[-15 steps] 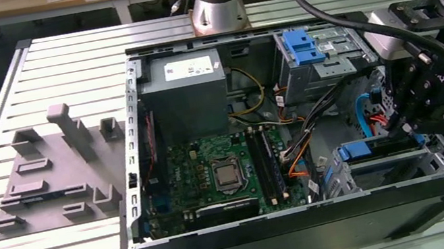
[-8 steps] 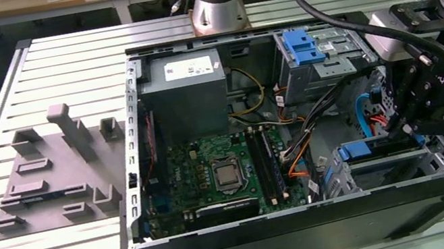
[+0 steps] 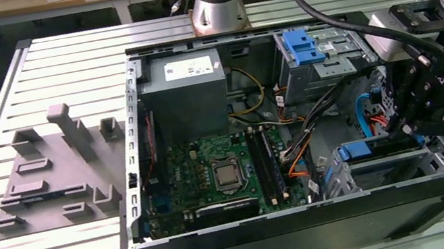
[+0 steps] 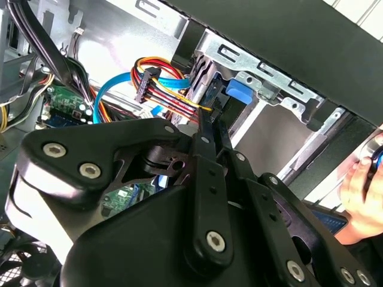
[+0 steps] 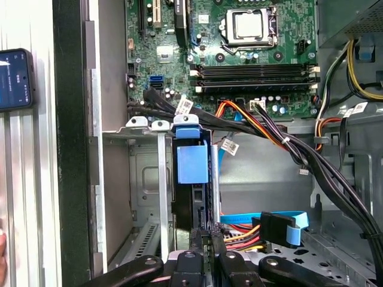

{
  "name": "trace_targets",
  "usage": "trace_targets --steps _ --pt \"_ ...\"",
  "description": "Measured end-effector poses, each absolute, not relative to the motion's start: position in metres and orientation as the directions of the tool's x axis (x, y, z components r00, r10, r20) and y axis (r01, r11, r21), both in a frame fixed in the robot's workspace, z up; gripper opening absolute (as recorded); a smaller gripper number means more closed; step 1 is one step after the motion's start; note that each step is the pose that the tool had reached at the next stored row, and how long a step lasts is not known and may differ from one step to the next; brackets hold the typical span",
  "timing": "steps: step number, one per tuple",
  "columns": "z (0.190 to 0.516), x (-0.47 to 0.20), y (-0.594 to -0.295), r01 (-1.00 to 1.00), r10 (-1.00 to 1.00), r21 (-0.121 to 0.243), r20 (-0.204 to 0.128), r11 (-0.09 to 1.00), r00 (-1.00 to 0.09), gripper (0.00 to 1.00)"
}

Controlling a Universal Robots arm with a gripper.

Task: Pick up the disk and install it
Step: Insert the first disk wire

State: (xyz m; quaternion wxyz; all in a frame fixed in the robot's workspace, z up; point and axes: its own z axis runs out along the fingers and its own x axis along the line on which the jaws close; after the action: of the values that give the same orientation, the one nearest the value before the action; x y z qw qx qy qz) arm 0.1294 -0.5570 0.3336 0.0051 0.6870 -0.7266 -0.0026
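The disk (image 3: 365,149) sits on edge in the silver drive cage (image 3: 434,164) at the front corner of the open computer case, on the exterior view's right. Its bright blue frame (image 5: 192,162) and dark body show end-on between the cage's metal walls in the first wrist view. My gripper (image 3: 405,125) hangs right over that cage. Its black fingers (image 4: 210,128) lie close together and not quite shut, most likely with the disk's edge between them. Their tips reach the disk's near end by the blue frame (image 4: 238,92). Whether they hold it firmly I cannot tell.
Red, yellow and orange cables (image 5: 245,234) and a blue data cable (image 5: 281,220) run beside the cage. A second cage with a blue latch (image 3: 304,48), a grey box (image 3: 189,96) and the motherboard (image 3: 212,174) share the case. A hand (image 4: 362,191) and a phone (image 5: 15,78) lie just outside it.
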Motion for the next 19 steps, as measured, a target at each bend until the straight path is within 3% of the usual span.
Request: trace_targets --steps 19 --pt "0.3299 0.1295 -0.5571 -0.998 -0.998 0.016 0.003 0.060 -0.060 0.17"
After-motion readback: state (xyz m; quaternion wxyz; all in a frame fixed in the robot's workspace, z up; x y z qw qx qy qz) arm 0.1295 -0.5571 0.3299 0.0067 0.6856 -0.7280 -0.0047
